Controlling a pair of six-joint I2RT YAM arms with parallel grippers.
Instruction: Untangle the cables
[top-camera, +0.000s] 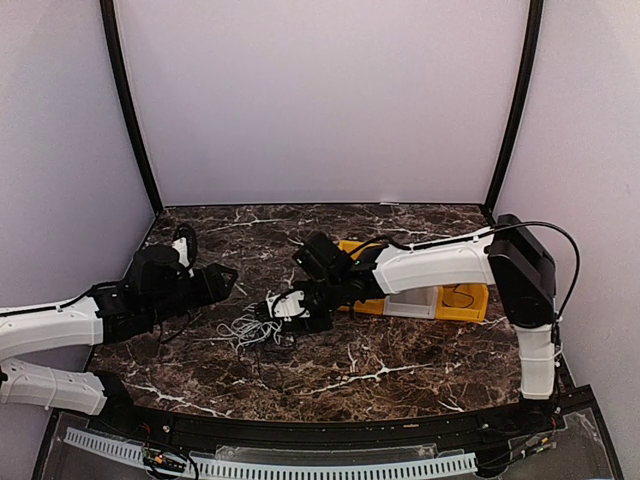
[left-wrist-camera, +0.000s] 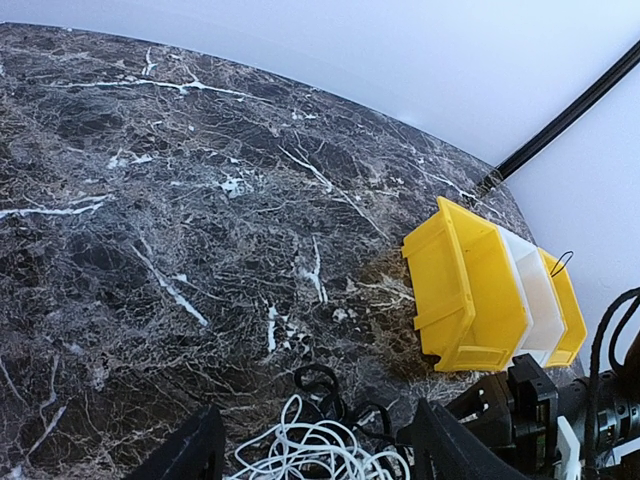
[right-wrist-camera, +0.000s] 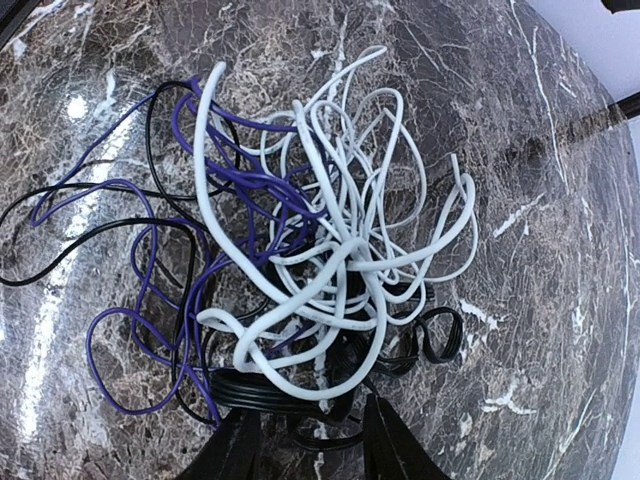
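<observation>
The cables (top-camera: 255, 330) lie in one tangled clump on the dark marble table (top-camera: 400, 360). In the right wrist view the clump (right-wrist-camera: 330, 240) is white, purple and thin black strands, with a flat black ribbon cable (right-wrist-camera: 250, 388) at its near edge. My right gripper (right-wrist-camera: 310, 412) is open and low at that edge, with black strands lying between its fingers. In the top view it (top-camera: 287, 307) is at the clump's right side. My left gripper (left-wrist-camera: 318, 425) is open and hovers over the white loops (left-wrist-camera: 320, 450). In the top view it (top-camera: 218, 281) is left of the clump.
Yellow bins (top-camera: 465, 300) with a white one between them (left-wrist-camera: 530, 295) stand on the right, behind the right arm. A small black cable shows in the far yellow bin (left-wrist-camera: 565, 262). Pale walls with black corner posts (top-camera: 130, 110) enclose the table.
</observation>
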